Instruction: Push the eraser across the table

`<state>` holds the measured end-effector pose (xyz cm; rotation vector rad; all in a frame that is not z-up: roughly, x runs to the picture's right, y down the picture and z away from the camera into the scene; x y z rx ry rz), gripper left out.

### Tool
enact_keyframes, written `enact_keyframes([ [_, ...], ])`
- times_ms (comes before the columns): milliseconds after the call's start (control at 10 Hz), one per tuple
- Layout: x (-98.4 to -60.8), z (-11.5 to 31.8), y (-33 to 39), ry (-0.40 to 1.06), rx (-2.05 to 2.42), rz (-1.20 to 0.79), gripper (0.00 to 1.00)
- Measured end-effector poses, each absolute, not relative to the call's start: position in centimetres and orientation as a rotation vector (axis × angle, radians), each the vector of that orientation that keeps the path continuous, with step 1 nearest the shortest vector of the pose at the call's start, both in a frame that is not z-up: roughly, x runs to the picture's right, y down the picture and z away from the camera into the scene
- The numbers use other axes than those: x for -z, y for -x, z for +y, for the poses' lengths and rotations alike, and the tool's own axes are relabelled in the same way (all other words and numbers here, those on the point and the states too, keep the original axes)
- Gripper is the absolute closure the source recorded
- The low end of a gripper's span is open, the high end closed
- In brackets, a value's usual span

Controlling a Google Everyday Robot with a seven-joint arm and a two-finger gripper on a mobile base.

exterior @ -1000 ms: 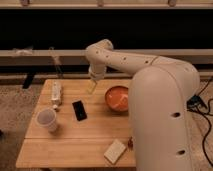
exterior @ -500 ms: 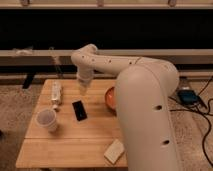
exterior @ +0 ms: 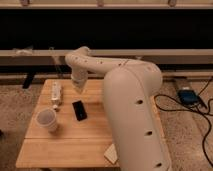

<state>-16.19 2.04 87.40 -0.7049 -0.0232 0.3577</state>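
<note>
Eraser (exterior: 79, 110), the flat black block, lies on the left half of the table (exterior: 65, 150) with its long side running roughly away from the camera and nothing touching it.

The fingers are drawn together with nothing between them, a blunt tip suited to pushing. The gripper (exterior: 78, 87) hangs over the far part of the table, just beyond the eraser's far end and apart from it. How high it stands off the wood I cannot tell. From there the white arm (exterior: 95, 62) arches up and to the right into the robot's big body, which hides much of the table's right side.

A white elongated object (exterior: 56, 92) lies left of the gripper, a cup (exterior: 47, 120) stands near the eraser's left side, and a pale block (exterior: 111, 152) peeks out at the near edge.

This looks like the approach step, with contact not yet made. The next move calls for lowering the closed tip to the wood behind the eraser's far end, then sweeping it along the planks on a line that misses the cup.
</note>
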Motion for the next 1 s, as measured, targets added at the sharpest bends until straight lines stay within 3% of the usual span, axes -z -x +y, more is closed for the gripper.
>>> enact_keyframes([
  [1000,-92.5,4.7,19.0,0.771,-0.303,-0.013,1.00],
])
